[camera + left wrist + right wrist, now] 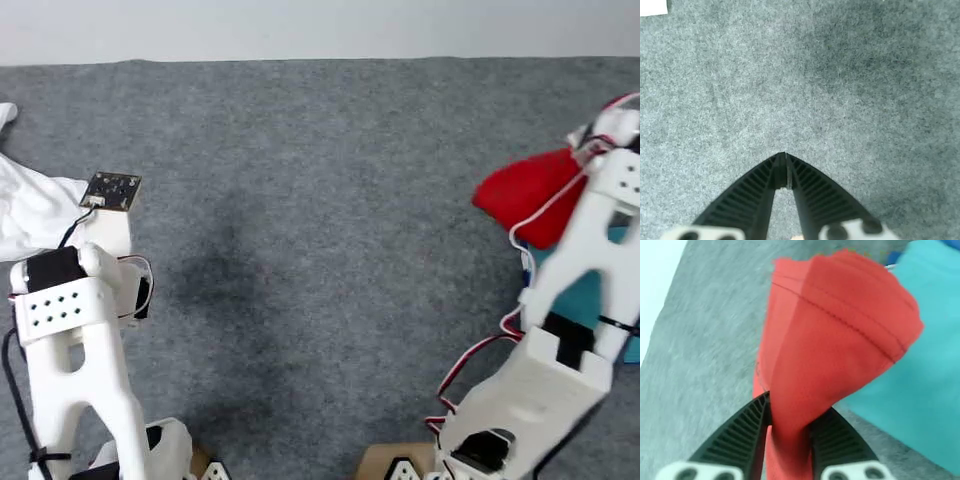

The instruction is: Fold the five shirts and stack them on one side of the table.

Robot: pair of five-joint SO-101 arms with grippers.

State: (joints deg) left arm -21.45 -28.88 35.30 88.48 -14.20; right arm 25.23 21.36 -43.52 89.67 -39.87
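**Red shirt caught at the bench's right side**

Right fingers (pixel 747 430) are clamping a bunched fold of the red shirt (pixel 840 330), which is overlapping the teal shirt (pixel 925 390). Left fingers (pixel 752 190) are pressing together over the grey bench (pixel 840 75), gripping nothing. The white shirt (pixel 30 215) is lying crumpled at the far left edge.

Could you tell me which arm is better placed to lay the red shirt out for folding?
Right, probably: the right gripper is shut on the red shirt, while the left gripper is shut and empty over the grey table.
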